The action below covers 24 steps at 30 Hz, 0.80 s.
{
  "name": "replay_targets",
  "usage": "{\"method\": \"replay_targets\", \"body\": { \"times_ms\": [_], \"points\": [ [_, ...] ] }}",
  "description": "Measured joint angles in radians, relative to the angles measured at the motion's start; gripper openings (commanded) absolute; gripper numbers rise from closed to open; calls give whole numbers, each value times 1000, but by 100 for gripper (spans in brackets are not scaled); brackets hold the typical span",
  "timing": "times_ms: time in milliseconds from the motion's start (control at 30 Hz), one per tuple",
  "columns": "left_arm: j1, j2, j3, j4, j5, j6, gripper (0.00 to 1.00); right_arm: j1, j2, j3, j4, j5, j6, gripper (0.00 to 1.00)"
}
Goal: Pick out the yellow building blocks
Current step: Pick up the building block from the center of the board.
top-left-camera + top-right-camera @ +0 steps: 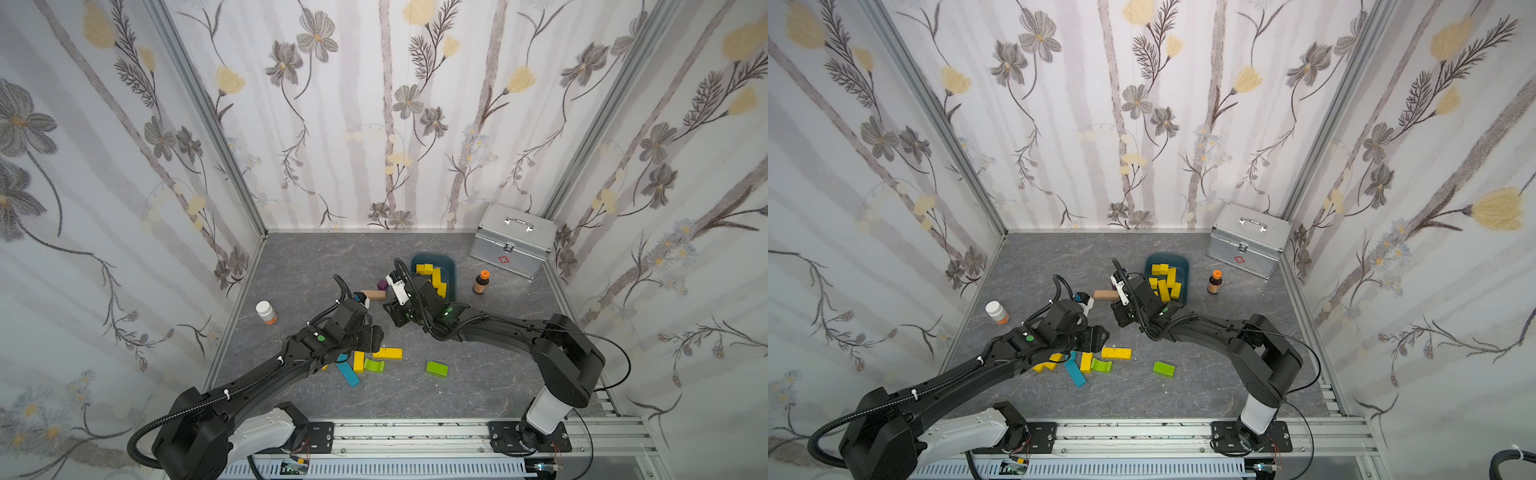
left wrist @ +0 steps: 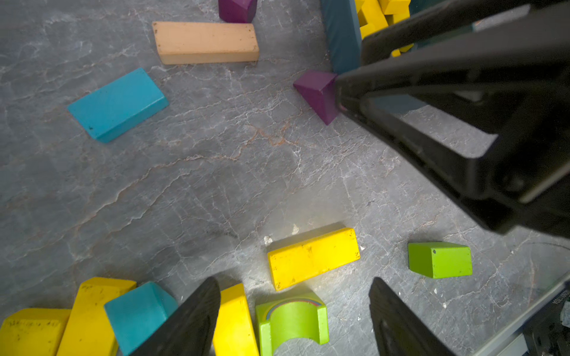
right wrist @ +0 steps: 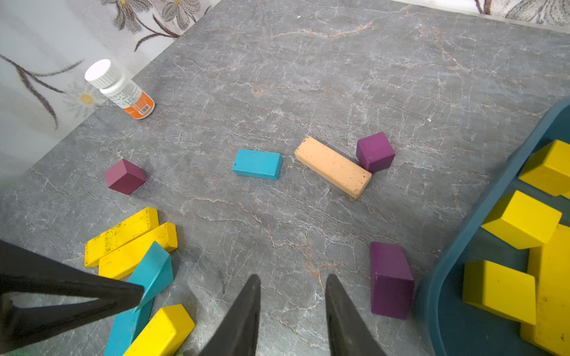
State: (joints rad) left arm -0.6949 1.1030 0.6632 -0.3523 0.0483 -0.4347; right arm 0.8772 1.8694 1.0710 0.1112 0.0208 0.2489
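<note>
Left wrist view: four yellow blocks [image 2: 313,259] lie loose on the surface [image 2: 216,172]. Three are bunched with a blue bar [image 2: 138,311] and a green arch [image 2: 293,317], and the fourth lies just beside the arch. More yellow blocks sit heaped in the bin [image 3: 453,255], too overlapped to count.

Other blocks, counted:
- Three blue: the bar, a block at its end and a flat block [image 3: 257,164].
- Two green: the arch and a green block [image 2: 439,259] lying apart from it.
- Three purple blocks [image 3: 125,176]: one touches the single tan bar [image 3: 333,166], and one stands just beside the bin wall.

There are two bottles. The white bottle [image 3: 120,89] is near the left wall and the brown bottle [image 1: 482,282] is near the bin. One silver case [image 1: 513,241] sits in the far right corner.

The left jaws stand wide and empty, with the arch showing between them. The right jaws stand narrow near the bin, with bare surface in the gap and nothing held.

The surface is grey, marbled with pale veins. Three walls papered with grey and yellow flowers enclose it, with metal posts at the corners. Both arm bases sit on a metal rail along the front.
</note>
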Motion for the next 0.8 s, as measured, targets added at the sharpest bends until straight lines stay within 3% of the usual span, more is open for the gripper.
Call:
{"method": "replay_targets", "body": {
  "times_ms": [433,800],
  "points": [
    [1,-81,-45,-144,-52,-116,79,13,-5,-42,-36,-43,-95,39],
    [1,-84,-45,-204,-53,-142,79,100,-17,-82,-90,-44,-172,41]
  ]
}}
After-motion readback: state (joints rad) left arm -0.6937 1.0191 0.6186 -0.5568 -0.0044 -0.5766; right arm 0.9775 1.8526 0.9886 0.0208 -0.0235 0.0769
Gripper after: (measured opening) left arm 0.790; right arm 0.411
